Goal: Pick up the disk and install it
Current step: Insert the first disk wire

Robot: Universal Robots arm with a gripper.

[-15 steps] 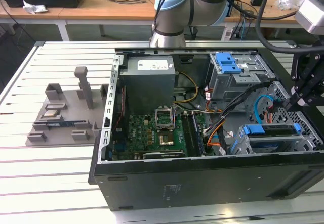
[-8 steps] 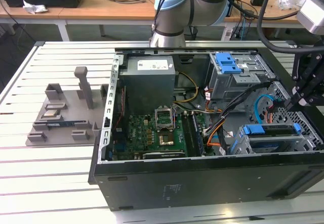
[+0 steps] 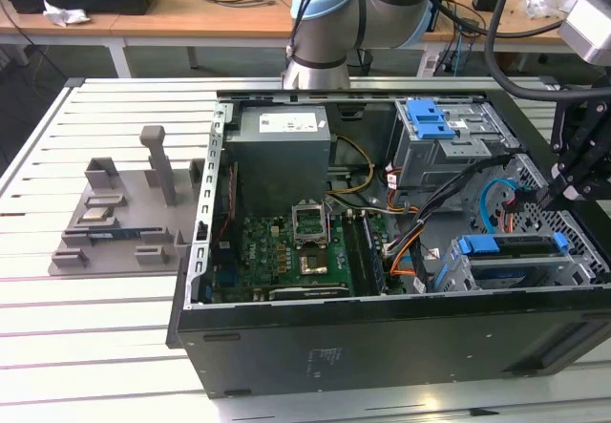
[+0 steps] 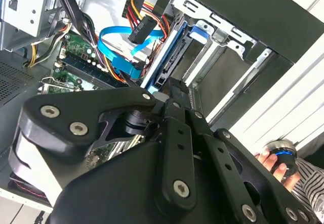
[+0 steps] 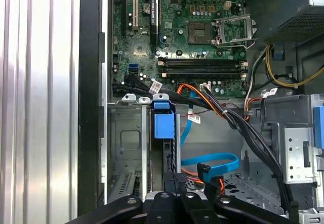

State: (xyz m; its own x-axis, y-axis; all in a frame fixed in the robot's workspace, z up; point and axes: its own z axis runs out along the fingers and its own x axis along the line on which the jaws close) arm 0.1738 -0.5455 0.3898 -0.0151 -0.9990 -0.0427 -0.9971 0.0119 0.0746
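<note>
the disk (image 3: 511, 247) sits edge-up in the drive cage at about four o'clock inside the open computer case (image 3: 382, 347) on the slatted worktop (image 3: 95, 327), blue carrier frame uppermost. the hand (image 3: 563, 186) hovers just beside it, toward two o'clock; whether its fingers are parted i cannot tell.

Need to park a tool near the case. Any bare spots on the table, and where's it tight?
Free: slatted table in front of the grey fixture, and the strip before the computer case. Crowded: inside the case, cables between the motherboard and drive cage, with the gripper there.
</note>
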